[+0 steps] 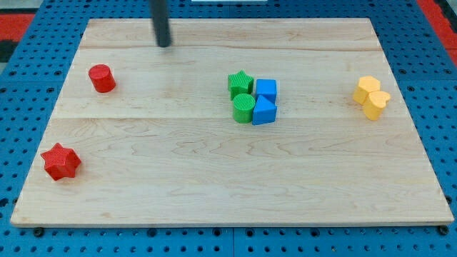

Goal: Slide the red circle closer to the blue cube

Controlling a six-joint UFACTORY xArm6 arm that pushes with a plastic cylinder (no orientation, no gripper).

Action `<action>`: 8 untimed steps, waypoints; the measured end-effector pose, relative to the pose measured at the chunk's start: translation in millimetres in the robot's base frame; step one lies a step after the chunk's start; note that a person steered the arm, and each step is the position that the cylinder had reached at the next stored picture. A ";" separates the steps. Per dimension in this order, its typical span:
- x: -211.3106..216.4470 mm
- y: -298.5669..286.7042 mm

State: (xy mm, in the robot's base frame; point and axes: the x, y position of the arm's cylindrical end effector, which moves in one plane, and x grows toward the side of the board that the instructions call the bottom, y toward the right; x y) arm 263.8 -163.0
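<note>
The red circle (102,78), a short cylinder, stands near the board's upper left. The blue cube (266,89) sits near the middle, touching a blue block with a slanted top (263,111) just below it. My tip (165,44) moves over the board near the view's top, up and to the right of the red circle and well apart from it. The blue cube lies far to the right of the red circle.
A green star (240,83) and a green cylinder (243,108) press against the left side of the two blue blocks. A red star (60,161) sits at the lower left. Two yellow blocks (371,96) sit together at the right. The wooden board (228,193) lies on a blue pegboard.
</note>
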 end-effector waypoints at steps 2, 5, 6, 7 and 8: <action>48.3 -101.8; 102.7 -103.8; 91.6 -65.7; 75.1 -18.8; 74.1 25.9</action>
State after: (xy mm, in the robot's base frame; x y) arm 337.9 -137.0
